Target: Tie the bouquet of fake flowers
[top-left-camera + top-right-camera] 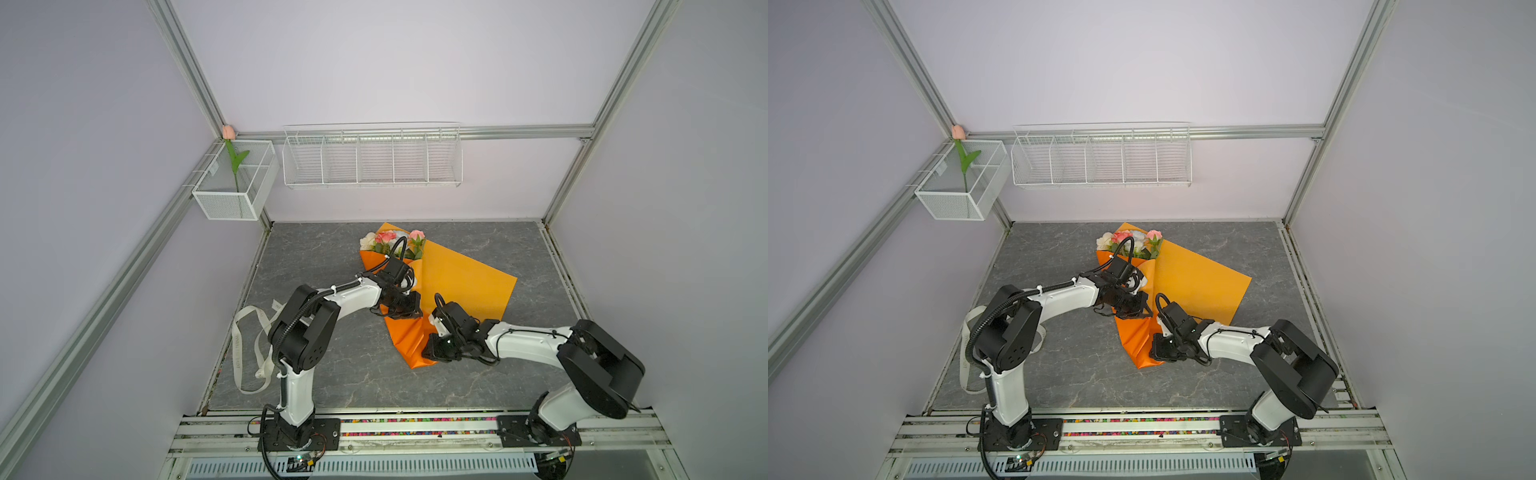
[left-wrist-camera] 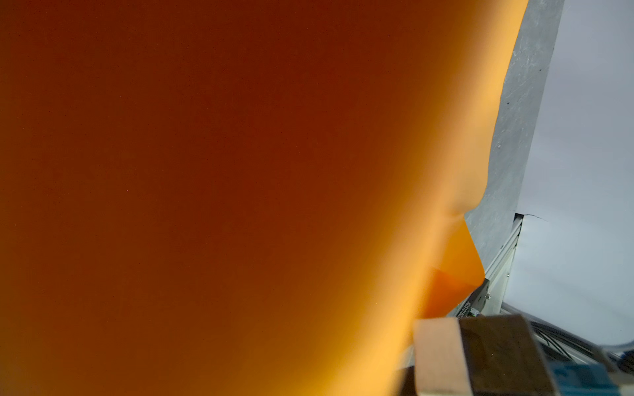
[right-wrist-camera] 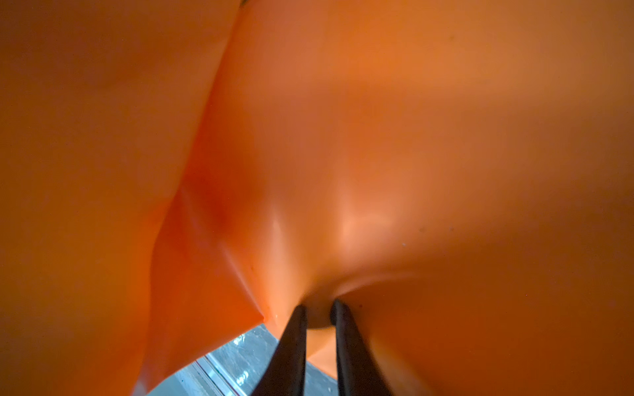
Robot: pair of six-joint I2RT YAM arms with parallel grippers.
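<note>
The bouquet of fake flowers [image 1: 390, 242] [image 1: 1128, 241] lies at the back middle of the grey table, pink and cream blooms poking out of orange wrapping paper [image 1: 457, 278] [image 1: 1196, 280]. My left gripper [image 1: 409, 311] [image 1: 1140, 311] is shut on a folded edge of the paper at the wrap's narrow middle. In the left wrist view the paper [image 2: 240, 188] fills the picture and only one tan finger pad [image 2: 437, 356] shows. My right gripper [image 1: 432, 353] [image 1: 1160, 352] [image 3: 317, 307] is part open around the paper [image 3: 377, 154] at the wrap's lower end.
A cream ribbon [image 1: 249, 345] [image 1: 966, 332] lies looped at the table's left edge behind the left arm. A mesh basket [image 1: 224, 203] on the left wall holds a single pink tulip [image 1: 227, 133]. A white wire rack [image 1: 372, 158] hangs on the back wall.
</note>
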